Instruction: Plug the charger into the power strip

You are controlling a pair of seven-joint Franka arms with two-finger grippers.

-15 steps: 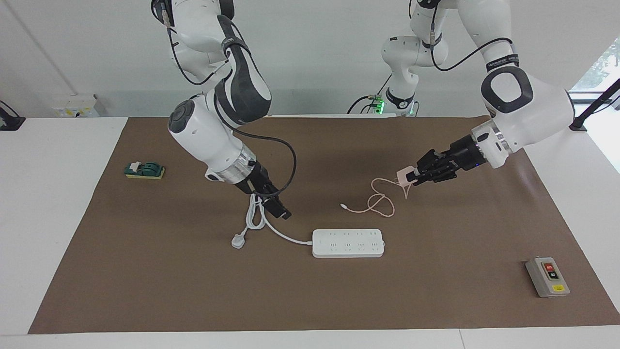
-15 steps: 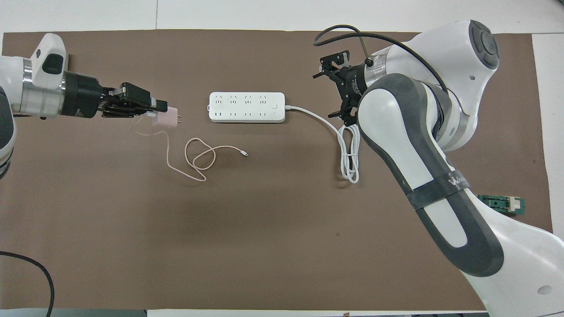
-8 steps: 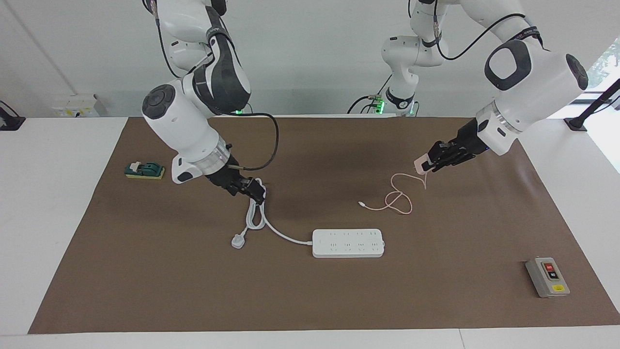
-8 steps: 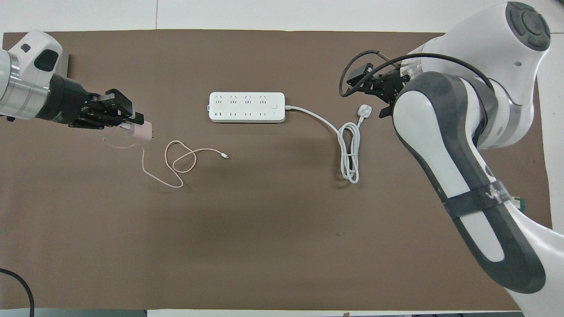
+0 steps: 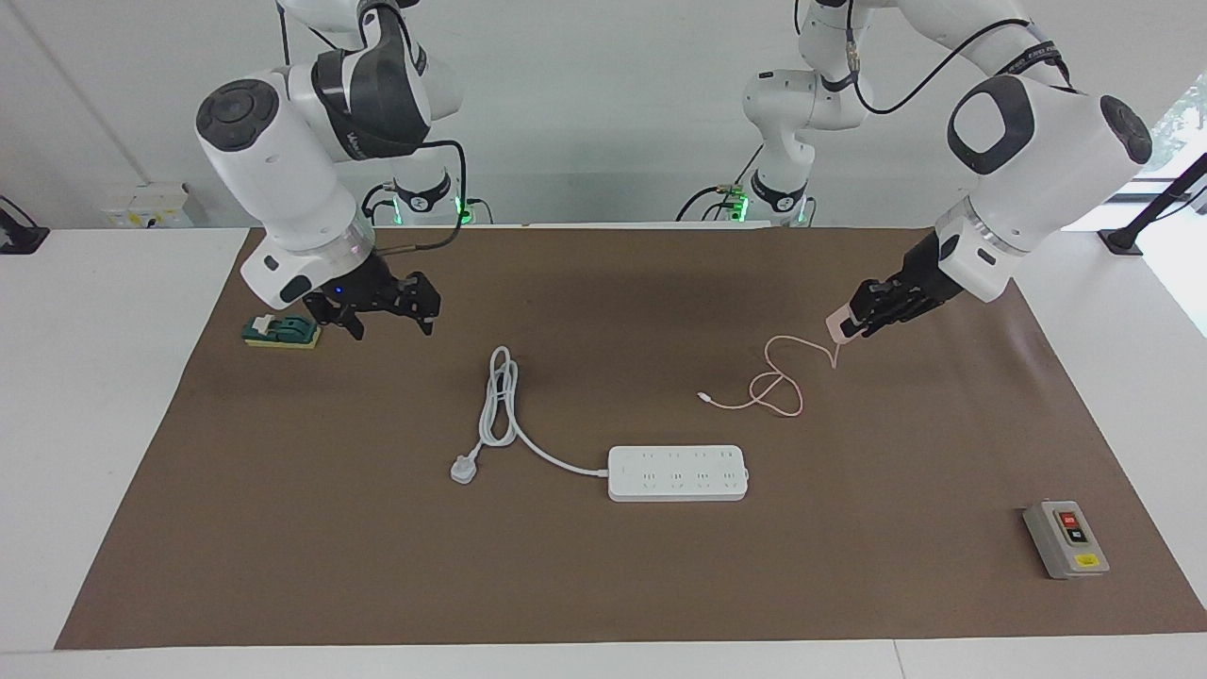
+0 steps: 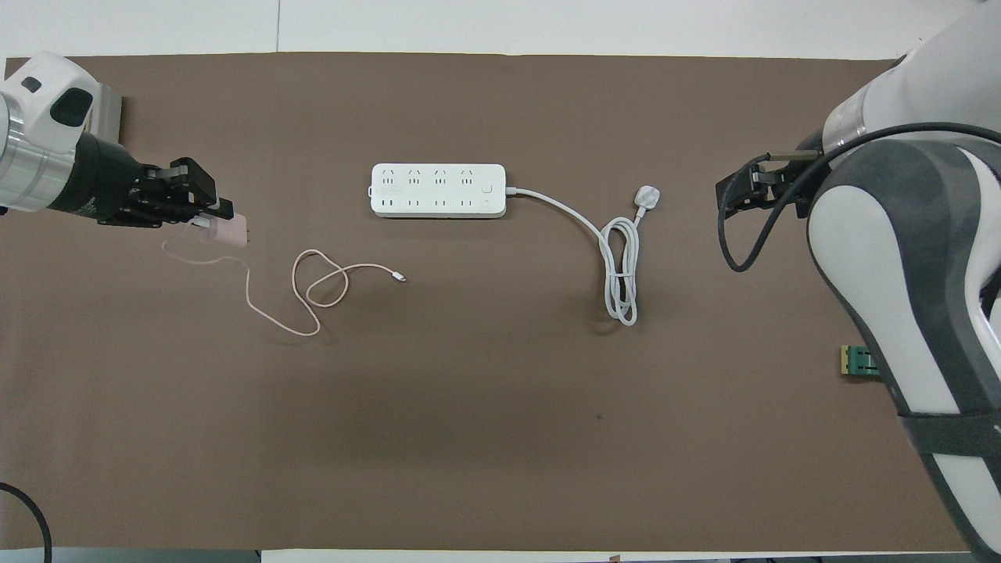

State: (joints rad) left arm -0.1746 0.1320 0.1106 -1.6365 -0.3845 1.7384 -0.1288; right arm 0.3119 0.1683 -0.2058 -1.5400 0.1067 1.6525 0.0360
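- While the grey switch box (image 5: 1066, 538) sits apart, the power strip (image 5: 678, 472) lies unblocked.
- Left gripper (image 5: 849, 325) clamps the charger (image 5: 837, 323) above the mat (image 5: 603, 585).
- Right gripper (image 5: 387, 306) hangs spread, empty, beside the green block (image 5: 281, 331).

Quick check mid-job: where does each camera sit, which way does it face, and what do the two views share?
Facing view: high across the table, facing the robots; both arms partly cut off at the top, left gripper shut on the charger, right gripper open.
Overhead view: above the robots' end, looking steeply down; left gripper and forearm, right arm.
Shared: charger, strip, white plug, half a turn apart.
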